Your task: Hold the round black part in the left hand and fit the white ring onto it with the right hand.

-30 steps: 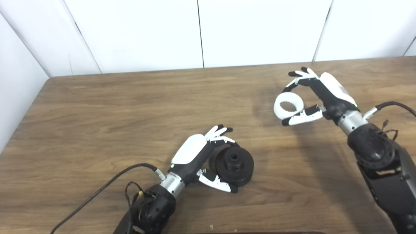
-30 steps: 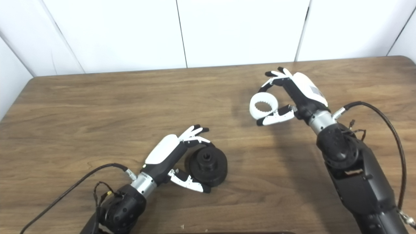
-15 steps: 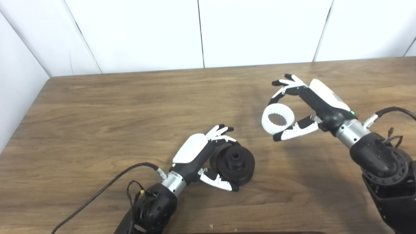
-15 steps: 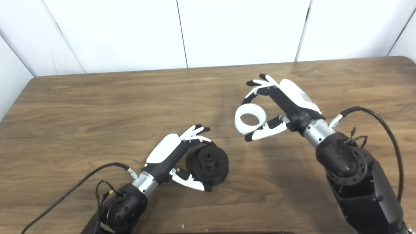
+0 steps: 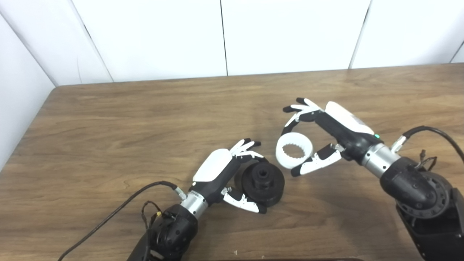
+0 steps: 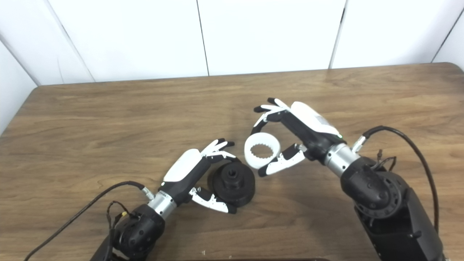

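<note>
— Where was the black part (image 5: 262, 182)?

— On the table (image 5: 108, 123), my left hand (image 5: 221, 174) cupped round it, fingers at its far edge, thumb at its near edge.

— And the ring (image 5: 294, 155)?

— Pinched between the fingers and thumb of my right hand (image 5: 328, 130), up and to the right of the part, close beside it, toothed bore facing up.

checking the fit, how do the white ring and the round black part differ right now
The white ring is an open band with a toothed inner edge; the round black part is a solid disc with a raised central hub. The ring is carried by the right robot hand; the black part rests on the table, gripped by the left robot hand. Both are round.
</note>
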You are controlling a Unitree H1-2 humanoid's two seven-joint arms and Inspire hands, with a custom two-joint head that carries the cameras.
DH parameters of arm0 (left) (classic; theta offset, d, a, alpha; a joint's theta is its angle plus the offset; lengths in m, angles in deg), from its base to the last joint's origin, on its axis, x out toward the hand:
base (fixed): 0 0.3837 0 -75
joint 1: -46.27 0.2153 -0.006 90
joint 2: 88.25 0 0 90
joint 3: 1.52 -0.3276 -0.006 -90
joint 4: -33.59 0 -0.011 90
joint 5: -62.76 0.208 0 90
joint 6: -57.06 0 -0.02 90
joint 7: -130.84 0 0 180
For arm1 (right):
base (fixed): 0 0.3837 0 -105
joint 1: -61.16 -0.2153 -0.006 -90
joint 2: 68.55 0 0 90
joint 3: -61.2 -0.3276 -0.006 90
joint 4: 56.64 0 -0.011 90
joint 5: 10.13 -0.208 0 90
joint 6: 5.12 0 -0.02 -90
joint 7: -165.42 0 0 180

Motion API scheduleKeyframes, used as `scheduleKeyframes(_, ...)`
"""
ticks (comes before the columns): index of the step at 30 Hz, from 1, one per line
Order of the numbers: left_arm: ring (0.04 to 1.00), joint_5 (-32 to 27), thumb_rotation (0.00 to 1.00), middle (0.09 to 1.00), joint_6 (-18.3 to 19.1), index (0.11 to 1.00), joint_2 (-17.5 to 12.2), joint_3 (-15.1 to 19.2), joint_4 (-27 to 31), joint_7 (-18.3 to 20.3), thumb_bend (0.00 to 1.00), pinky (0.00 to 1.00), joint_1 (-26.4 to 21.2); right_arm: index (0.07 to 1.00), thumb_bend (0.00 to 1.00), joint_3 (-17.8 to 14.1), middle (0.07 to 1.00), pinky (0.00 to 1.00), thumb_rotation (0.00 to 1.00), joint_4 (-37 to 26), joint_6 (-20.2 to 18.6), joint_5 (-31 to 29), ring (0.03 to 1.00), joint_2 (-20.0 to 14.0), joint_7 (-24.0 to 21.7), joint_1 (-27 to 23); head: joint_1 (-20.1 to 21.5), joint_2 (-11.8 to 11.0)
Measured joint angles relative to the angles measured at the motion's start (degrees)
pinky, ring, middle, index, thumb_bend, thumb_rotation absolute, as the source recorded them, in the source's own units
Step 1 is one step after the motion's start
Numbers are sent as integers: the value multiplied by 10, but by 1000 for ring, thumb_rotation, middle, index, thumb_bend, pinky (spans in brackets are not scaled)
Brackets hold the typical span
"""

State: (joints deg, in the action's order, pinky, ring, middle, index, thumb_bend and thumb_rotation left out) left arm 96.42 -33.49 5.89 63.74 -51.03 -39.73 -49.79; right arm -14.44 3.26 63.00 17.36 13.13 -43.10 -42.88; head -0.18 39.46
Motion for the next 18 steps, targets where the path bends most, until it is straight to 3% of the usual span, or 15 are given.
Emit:
scheduleKeyframes(8,996,1,222,946,0,656,0,0,0,0,855,874,0,488,526,18,888,900,147,0,0,11,1000,12,-10,1,0,2)
scheduleKeyframes(18,997,1,222,947,0,658,0,0,0,0,854,876,0,488,525,40,895,946,149,2,0,18,1000,27,-12,1,1,6)
